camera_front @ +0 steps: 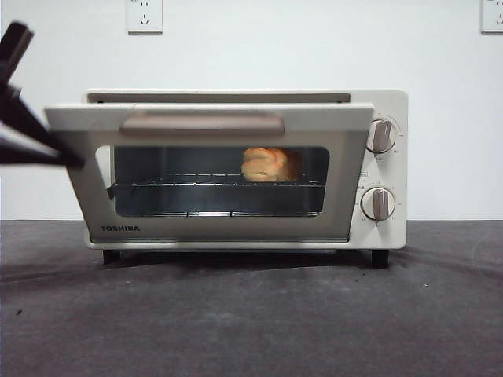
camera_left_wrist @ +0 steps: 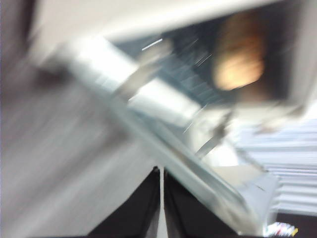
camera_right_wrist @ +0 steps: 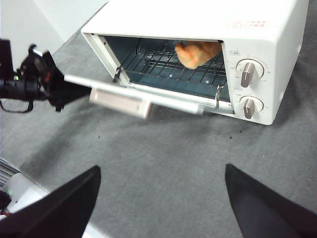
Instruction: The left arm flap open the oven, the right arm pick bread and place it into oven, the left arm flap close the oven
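Note:
The cream-white oven (camera_front: 389,228) stands in the middle of the table, its glass door (camera_front: 212,212) partly open and tilted about halfway. The bread (camera_front: 269,164) lies on the wire rack inside, towards the knob side; it also shows in the right wrist view (camera_right_wrist: 195,53) and, blurred, in the left wrist view (camera_left_wrist: 240,64). My left gripper (camera_front: 67,157) is shut, its tip against the door's left edge; the right wrist view shows it too (camera_right_wrist: 81,90). In its own blurred view the left gripper (camera_left_wrist: 162,171) sits under the door edge (camera_left_wrist: 163,104). My right gripper (camera_right_wrist: 162,167) is open and empty, held back above the table in front of the oven (camera_right_wrist: 198,20).
The beige bar handle (camera_front: 202,124) runs along the door's top. Two beige knobs (camera_front: 380,136) (camera_front: 379,203) sit on the oven's right side. Wall sockets (camera_front: 145,16) (camera_front: 492,16) are on the white wall behind. A dark grey mat (camera_front: 251,314) covers the table.

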Controlling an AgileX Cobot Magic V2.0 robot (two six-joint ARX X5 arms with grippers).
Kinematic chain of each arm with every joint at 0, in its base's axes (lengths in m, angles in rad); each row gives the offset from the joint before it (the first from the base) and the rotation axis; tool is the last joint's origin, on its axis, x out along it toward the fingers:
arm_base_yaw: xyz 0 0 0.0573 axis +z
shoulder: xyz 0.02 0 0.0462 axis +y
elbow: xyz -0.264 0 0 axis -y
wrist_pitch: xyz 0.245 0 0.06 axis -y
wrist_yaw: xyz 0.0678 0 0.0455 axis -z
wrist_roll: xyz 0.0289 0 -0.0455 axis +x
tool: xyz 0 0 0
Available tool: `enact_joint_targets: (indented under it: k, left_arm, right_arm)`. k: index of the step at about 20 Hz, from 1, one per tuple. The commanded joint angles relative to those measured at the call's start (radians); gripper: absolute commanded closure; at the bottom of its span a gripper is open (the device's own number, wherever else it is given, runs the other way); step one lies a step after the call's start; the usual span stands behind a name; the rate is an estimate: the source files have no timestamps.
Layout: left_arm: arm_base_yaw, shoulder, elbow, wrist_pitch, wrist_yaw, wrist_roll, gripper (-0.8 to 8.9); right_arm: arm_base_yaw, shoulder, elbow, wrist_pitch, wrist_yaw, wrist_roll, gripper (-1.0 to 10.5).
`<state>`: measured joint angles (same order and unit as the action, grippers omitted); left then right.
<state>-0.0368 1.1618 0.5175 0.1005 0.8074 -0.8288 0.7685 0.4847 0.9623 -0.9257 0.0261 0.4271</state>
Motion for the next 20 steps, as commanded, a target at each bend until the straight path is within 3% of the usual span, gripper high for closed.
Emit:
enact_joint_targets:
  k: [1,8,13,20]
  left_arm:
    - [0.005,0.001,0.026,0.121,-0.037,-0.124,7.98]
    - [0.016,0.001,0.032,0.319,-0.071,-0.184,7.98]
    - [0.017,-0.006,0.033,0.403,0.063,-0.208,7.98]
    - [0.017,-0.105,0.035,0.404,0.199,-0.195,7.98]
  right_arm:
    - [0.006,0.003,0.016,0.012,0.0,0.011,5.5]
    - [0.006,0.003,0.016,0.011,-0.001,0.011,5.5]
    - [0.006,0.003,0.016,0.011,0.0,0.01,5.5]
    - [0.006,0.003,0.016,0.012,0.0,-0.019,5.5]
